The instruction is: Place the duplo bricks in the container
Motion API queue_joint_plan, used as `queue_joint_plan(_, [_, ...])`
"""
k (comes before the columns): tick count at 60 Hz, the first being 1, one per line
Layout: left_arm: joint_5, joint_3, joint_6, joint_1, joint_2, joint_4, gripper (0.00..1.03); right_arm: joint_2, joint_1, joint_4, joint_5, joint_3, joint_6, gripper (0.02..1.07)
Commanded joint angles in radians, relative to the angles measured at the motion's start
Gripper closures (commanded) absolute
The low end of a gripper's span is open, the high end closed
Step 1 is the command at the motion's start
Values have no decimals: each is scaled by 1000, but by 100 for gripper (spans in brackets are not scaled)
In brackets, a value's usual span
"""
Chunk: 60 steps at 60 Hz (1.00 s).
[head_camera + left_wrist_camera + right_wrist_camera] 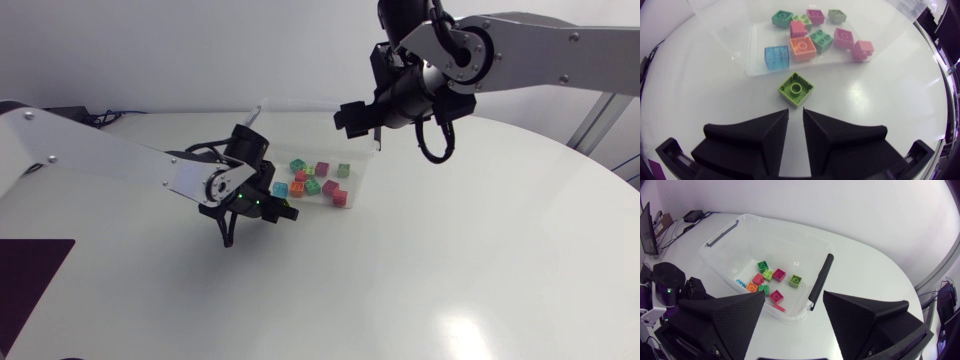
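Green brick (795,89) lies on the table (700,100) just ahead of the left gripper (795,117), whose fingers stand barely apart, gripping nothing. Beyond it the clear container (757,50) holds the other bricks (802,48). Above that, the right gripper (794,294) gapes wide, empty.

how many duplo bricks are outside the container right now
1. A lime green brick lies on the table just outside the container's near wall, directly ahead of the left gripper. The left arm blocks some table in the head view, so another could be hidden.
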Motion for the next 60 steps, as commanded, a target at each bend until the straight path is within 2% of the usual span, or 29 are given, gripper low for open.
queue_joint_plan(1, [-7, -30, -6, 2, -78, 8, 83, -21, 12, 12, 12, -33, -16, 23])
queue_joint_plan(6, [-7, -15, 1, 13, -69, 16, 81, -21, 16, 12, 14, -34, -14, 23])
queue_joint_plan(15, [-4, 45, -16, -2, 3, -24, 46, -28, 19, 12, 22, -41, -14, 23])
queue_joint_plan(19, [-4, 60, -19, -21, 28, -28, 40, -30, 19, 11, 22, -44, -17, 23])
queue_joint_plan(29, [-5, 91, -19, -36, 86, -22, 40, -39, 15, 14, 25, -64, -22, 22])
queue_joint_plan(47, [-5, 77, 40, -4, 91, 2, 40, -47, 9, 37, 23, -93, -26, 22])
queue_joint_plan(60, [10, 62, 106, 21, 98, 56, 35, -50, 10, 44, 25, -99, -26, 22])
